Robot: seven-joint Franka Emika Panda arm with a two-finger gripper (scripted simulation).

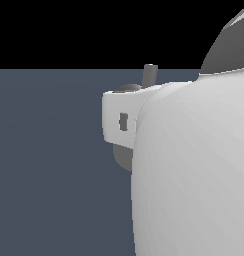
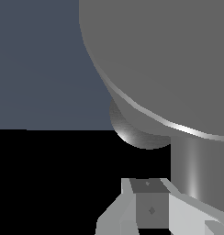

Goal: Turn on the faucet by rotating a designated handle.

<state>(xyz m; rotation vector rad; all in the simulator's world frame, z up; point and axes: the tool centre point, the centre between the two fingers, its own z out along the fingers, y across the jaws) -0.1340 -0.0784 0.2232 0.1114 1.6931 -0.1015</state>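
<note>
In the wrist view the faucet (image 2: 169, 59) fills most of the picture. Its big flat round grey face is very close, with a darker rounded dome (image 2: 141, 134) beneath it. A straight grey rod, the handle (image 2: 196, 167), runs from the face's rim down to my gripper (image 2: 153, 206). The fingers (image 2: 132, 206) stand apart with the gripper's grey centre block showing between them, and the rod stands right beside them, not between them. In the exterior view my white hand (image 1: 119, 120) juts out from behind the arm. A short dark rod (image 1: 150, 75) pokes up above it, and the fingertips are hidden.
My own white arm (image 1: 194, 170) blocks the right half of the exterior view and hides most of the faucet. A dark grey curved part (image 1: 124, 157) shows under the hand. The floor (image 1: 49, 160) is flat blue-grey, with black background above it.
</note>
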